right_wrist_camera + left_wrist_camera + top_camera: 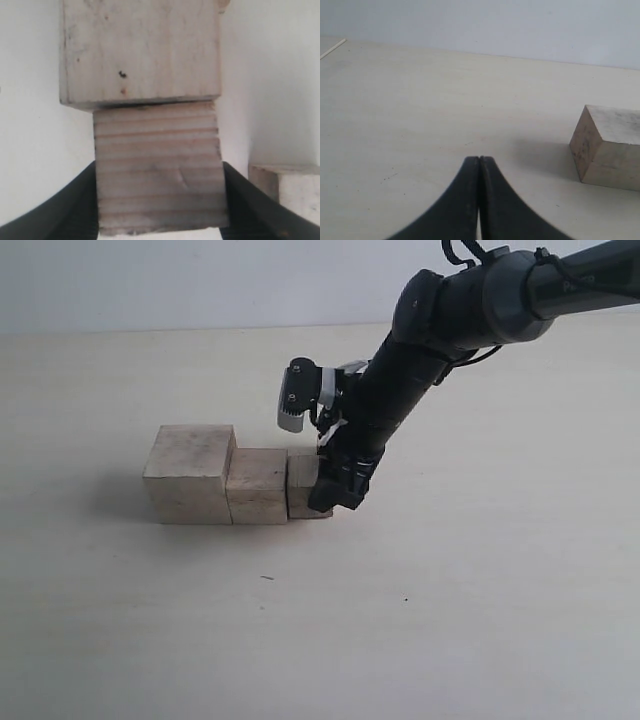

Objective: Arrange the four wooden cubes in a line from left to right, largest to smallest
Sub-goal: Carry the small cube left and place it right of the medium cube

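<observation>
Right claw (335, 490) grips the third cube (159, 165), touching the second cube (140, 50), well short of the far edge of the desk (480, 620). Only its wrist view shows the fourth cube (287, 187) nearby; left claw (479, 167), pressed closed, holds nothing.

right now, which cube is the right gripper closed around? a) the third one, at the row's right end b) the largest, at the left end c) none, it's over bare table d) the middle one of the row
A: the fingers of the right gripper press both sides of the third cube, at the row's right end beside the second cube.
</observation>
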Motion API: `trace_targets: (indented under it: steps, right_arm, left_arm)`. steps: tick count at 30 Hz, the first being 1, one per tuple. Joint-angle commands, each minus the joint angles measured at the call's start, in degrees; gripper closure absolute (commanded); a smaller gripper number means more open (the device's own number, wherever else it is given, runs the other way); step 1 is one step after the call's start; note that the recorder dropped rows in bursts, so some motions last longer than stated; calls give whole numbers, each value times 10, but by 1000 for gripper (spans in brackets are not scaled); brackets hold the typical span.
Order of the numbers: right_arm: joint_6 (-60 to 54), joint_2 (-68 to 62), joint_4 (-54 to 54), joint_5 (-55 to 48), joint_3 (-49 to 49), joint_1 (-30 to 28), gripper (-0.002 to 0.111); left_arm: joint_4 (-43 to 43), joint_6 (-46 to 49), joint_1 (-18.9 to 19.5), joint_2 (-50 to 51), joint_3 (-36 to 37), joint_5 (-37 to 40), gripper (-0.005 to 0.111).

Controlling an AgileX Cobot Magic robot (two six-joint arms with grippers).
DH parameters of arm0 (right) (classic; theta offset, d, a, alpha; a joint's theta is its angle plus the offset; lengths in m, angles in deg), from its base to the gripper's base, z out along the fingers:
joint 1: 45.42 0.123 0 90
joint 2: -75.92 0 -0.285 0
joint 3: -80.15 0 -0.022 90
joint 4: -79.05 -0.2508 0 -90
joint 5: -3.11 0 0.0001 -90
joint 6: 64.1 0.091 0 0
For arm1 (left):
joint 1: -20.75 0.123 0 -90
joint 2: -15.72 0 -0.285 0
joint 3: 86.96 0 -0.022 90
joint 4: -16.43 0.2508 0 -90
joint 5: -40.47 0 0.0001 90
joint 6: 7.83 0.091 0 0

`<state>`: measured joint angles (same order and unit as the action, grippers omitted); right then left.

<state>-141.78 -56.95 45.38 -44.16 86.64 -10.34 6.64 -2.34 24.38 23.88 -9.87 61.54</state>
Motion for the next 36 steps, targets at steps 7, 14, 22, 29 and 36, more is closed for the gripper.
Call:
trace_targets:
  steps: [7,14,22,29,36]
  right_arm:
    - [-6,-7,-43,7,2,2,108]
    - [-6,-17,-72,7,2,2,108]
    - [-7,-17,-48,15,2,2,108]
    - [-26,-17,-38,50,2,2,108]
    - [-52,-17,-11,39,2,26,108]
  left_arm:
    - [2,0,-3,-4,1,-5,107]
    - [2,0,-3,-4,1,-5,107]
    - [2,0,-3,-4,1,-5,107]
    - [2,0,-3,-4,1,-5,107]
    - [2,0,-3,-4,1,-5,107]
